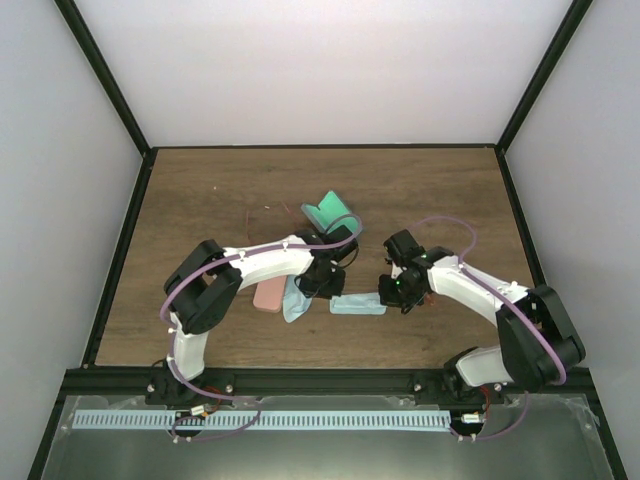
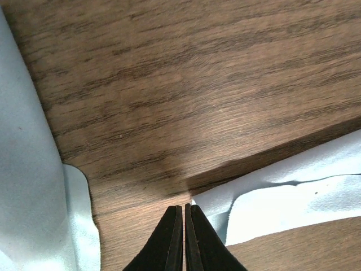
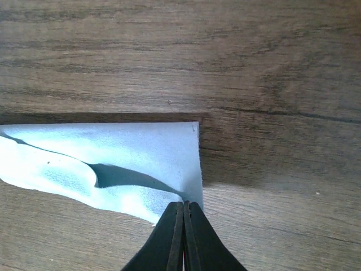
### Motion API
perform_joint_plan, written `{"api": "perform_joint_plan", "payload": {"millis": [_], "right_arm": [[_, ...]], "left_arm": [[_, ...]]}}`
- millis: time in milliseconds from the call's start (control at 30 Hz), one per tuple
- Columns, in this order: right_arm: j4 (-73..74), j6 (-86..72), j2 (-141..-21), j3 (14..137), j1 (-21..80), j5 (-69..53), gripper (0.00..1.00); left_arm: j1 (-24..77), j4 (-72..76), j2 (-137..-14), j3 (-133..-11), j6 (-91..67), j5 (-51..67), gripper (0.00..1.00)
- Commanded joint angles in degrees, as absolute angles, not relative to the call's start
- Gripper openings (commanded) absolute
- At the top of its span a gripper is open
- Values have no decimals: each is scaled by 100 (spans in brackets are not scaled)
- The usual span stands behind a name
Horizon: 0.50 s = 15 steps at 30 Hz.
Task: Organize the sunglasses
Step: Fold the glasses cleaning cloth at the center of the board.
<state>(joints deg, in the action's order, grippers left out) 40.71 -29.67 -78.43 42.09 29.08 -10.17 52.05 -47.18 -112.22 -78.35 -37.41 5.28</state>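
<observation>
One pair of sunglasses (image 1: 266, 210) shows only as faint thin reddish wire on the wood behind the left arm. A small reddish-brown thing (image 1: 428, 299) beside the right wrist may be the other pair; it is too small to tell. A light blue cloth (image 1: 357, 305) (image 3: 130, 164) (image 2: 293, 192) lies between the grippers. My right gripper (image 1: 385, 290) (image 3: 184, 204) is shut on its near right corner, which is lifted off the wood. My left gripper (image 1: 325, 285) (image 2: 184, 208) is shut, and the cloth's other corner touches its right fingertip, not between the fingers.
A second light blue cloth (image 1: 295, 302) (image 2: 28, 197) and a pink oblong case (image 1: 268, 294) lie left of the left gripper. An open teal case (image 1: 330, 212) stands behind the left wrist. Black frame posts and white walls bound the wooden table (image 1: 200, 200).
</observation>
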Motion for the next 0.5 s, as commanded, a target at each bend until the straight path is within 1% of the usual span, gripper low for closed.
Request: {"api": "perform_joint_plan", "payload": {"millis": [0, 467], "right_arm": [[4050, -3044, -7783, 4221, 2962, -964, 1], [4091, -2980, -7806, 4364, 2962, -1119, 20]], "left_arm": [[5219, -4726, -11158, -7746, -3684, 563, 4], [5220, -4733, -11169, -7795, -3674, 499, 4]]}}
